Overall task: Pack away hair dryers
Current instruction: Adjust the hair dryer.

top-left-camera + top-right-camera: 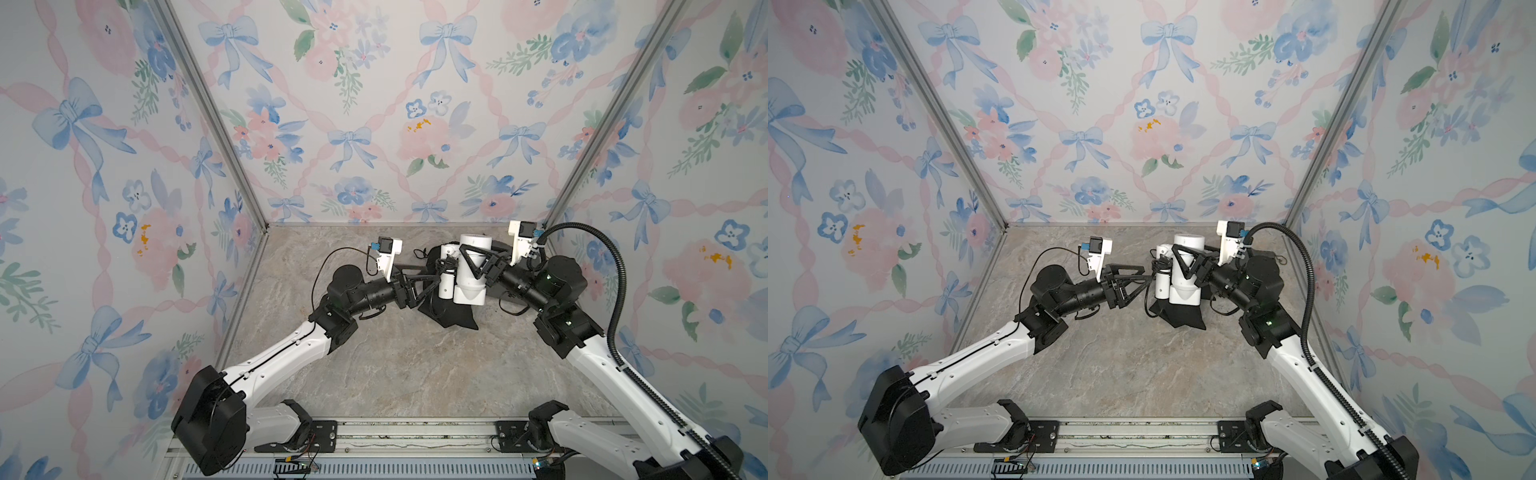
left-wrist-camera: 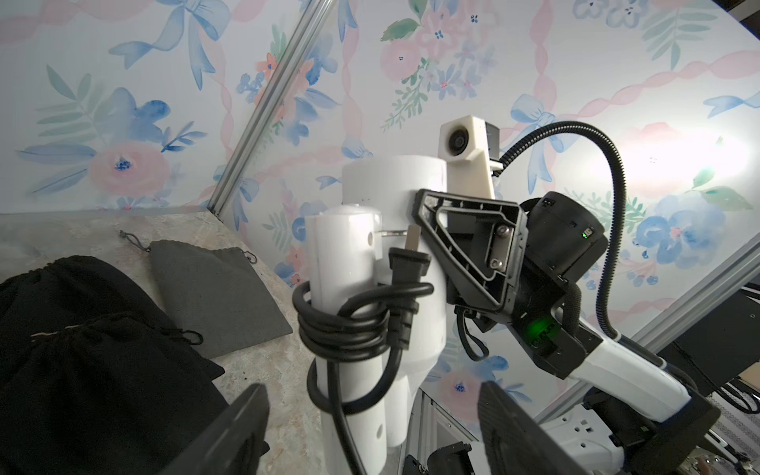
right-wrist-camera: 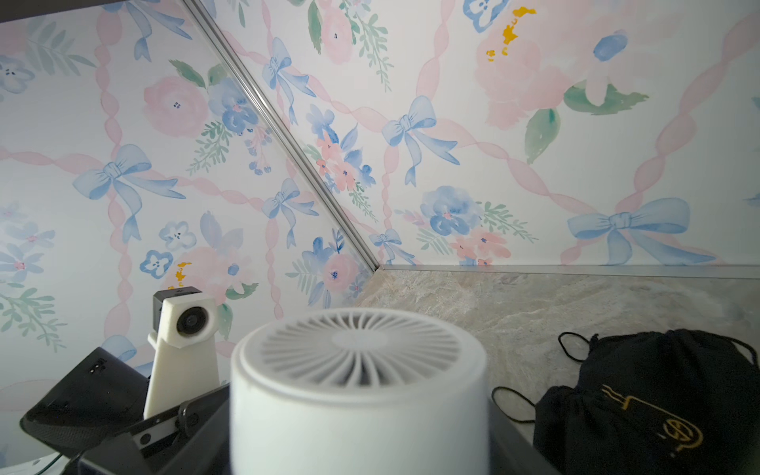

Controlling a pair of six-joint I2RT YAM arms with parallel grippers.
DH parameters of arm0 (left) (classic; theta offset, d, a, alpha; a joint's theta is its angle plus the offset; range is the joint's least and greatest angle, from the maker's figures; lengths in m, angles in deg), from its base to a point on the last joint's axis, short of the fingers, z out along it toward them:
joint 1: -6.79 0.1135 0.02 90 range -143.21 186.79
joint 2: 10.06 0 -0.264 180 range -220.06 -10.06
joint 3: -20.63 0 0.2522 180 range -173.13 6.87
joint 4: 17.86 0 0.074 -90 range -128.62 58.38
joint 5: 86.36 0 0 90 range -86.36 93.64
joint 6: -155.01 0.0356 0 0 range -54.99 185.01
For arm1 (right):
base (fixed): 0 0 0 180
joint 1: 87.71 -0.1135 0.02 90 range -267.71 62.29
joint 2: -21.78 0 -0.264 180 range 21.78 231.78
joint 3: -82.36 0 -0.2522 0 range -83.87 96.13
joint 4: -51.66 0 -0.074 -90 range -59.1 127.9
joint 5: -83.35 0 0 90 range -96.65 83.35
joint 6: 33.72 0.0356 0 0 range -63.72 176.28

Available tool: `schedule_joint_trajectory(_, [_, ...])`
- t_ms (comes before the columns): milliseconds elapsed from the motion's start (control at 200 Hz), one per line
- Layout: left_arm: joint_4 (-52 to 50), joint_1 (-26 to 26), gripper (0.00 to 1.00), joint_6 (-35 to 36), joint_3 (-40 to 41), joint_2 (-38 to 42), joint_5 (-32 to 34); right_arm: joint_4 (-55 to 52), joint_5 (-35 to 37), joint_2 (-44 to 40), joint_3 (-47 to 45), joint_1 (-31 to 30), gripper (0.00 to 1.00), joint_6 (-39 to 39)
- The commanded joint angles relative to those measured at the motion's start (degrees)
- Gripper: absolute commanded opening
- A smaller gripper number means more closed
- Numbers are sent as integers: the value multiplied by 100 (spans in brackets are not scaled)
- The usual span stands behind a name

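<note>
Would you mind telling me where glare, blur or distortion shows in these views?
Left wrist view: a bright glare patch washes out the floral wallpaper. Right wrist view: the white plastic hair dryer sits so near the lens that its barrel looks soft. Both top views: evenly lit, with wide-angle lean in the aluminium corner posts.

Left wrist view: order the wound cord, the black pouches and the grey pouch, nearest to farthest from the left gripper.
1. Wound cord, on the white hair dryer handle, just ahead of the left gripper.
2. Black pouches, lying beside it.
3. Grey pouch, flat beyond them.
</note>
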Motion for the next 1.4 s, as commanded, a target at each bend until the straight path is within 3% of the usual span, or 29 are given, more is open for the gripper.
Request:
schedule_joint_trajectory(0, [456, 32, 82, -159, -227, -179, -305, 761, -122, 175, 352, 55, 27, 283])
schedule_joint_trajectory(660, [974, 255, 81, -299, -868, -861, -554, 1299, -561, 693, 684, 16, 28, 916])
schedule_joint_trajectory(1045, [1290, 253, 70, -481, -1034, -1232, -685, 1393, -535, 815, 749, -223, 29, 945])
schedule_joint_trajectory(1135, [1333, 256, 62, -519, -1000, -1259, -669, 1400, -531, 830, 776, -248, 29, 949])
schedule_joint_trajectory(1245, [1334, 260, 42, -521, -992, -1243, -662, 1402, -519, 821, 753, -260, 29, 953])
schedule_joint_trajectory(1395, [1332, 299, 22, -557, -975, -1180, -656, 1306, -472, 779, 715, -254, 30, 884])
